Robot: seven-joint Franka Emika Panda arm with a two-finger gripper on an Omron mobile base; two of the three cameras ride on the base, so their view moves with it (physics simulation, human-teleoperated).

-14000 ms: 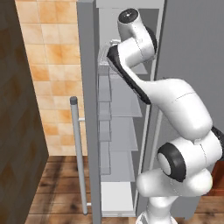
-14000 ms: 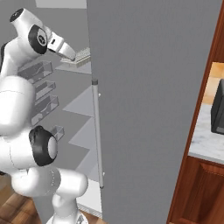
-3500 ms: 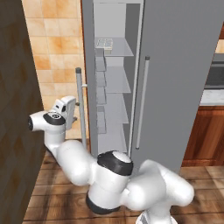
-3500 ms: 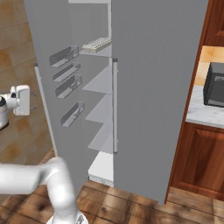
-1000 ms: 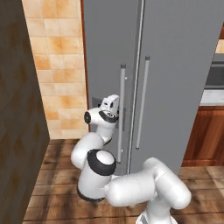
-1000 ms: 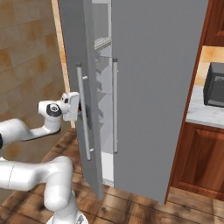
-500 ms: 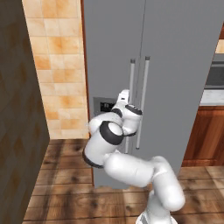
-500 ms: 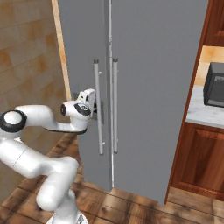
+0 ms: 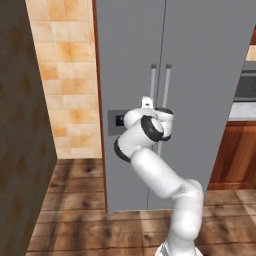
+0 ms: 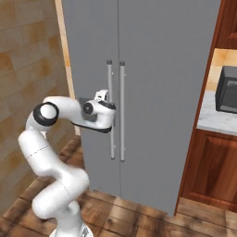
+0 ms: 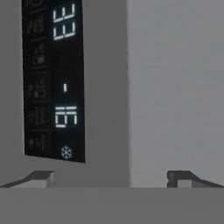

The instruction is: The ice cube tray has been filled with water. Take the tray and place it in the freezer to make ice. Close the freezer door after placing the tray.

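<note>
Grey flat freezer door (image 9: 131, 75) shut flush, smooth matte face right ahead of the fingers (image 11: 111, 177), spread wide and empty, dark glossy dispenser panel (image 11: 53, 81) just beside, round bar handle (image 10: 110, 109) near.

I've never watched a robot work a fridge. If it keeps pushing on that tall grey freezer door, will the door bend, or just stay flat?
Probably stiff: the freezer door looks like one flat slab, flush with the plain right door. Likely heavy, being full height. Its smooth face may be slippery for the open gripper; the bar handle seems a surer hold.
</note>
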